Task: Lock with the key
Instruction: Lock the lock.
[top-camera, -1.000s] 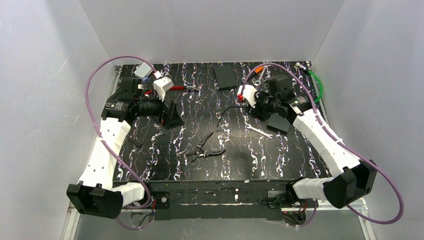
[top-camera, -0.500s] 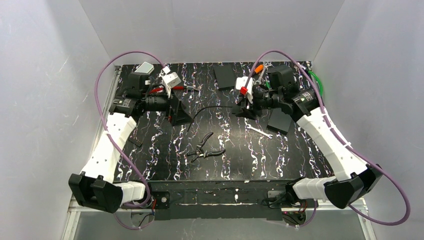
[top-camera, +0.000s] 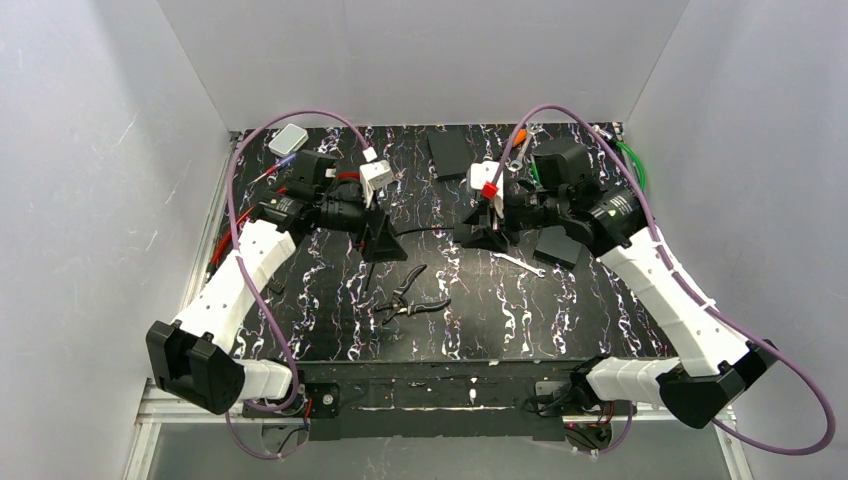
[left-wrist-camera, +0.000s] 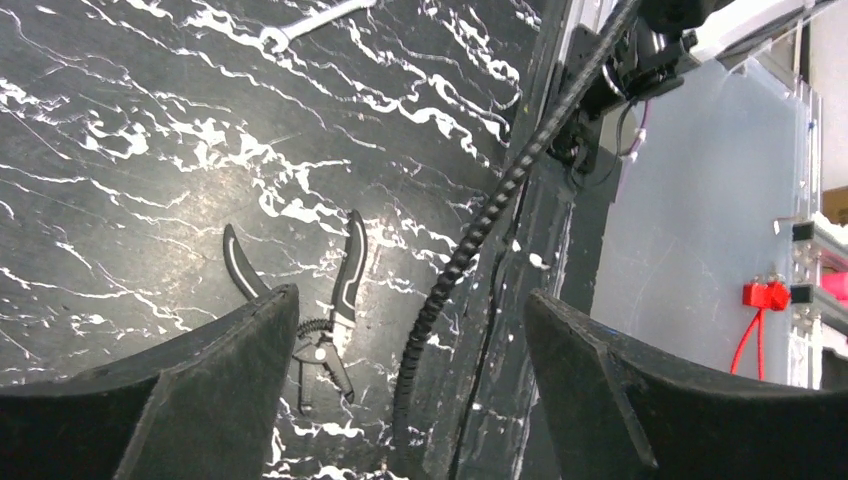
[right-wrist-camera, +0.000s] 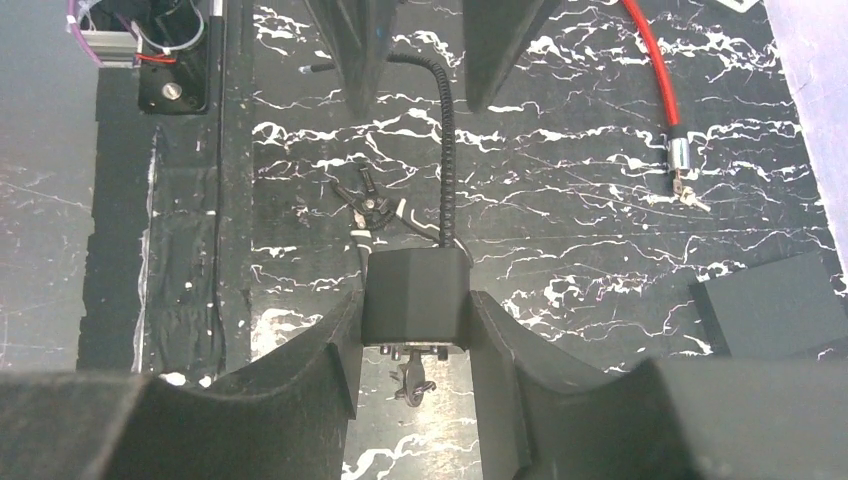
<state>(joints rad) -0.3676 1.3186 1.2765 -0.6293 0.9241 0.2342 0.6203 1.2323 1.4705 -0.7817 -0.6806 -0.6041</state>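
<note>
Right end effector (right-wrist-camera: 415, 312) grasps the lock (right-wrist-camera: 415, 288); the released left end effector (left-wrist-camera: 410, 300) may snag the cable (left-wrist-camera: 465, 250) and miss the key (right-wrist-camera: 412, 378).

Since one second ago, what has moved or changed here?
The left gripper swung right toward the centre, open around the cable. The right gripper, still shut on the lock body, shifted left, bringing the still-bent cable to the left one. The pliers and wrench stayed put.
</note>
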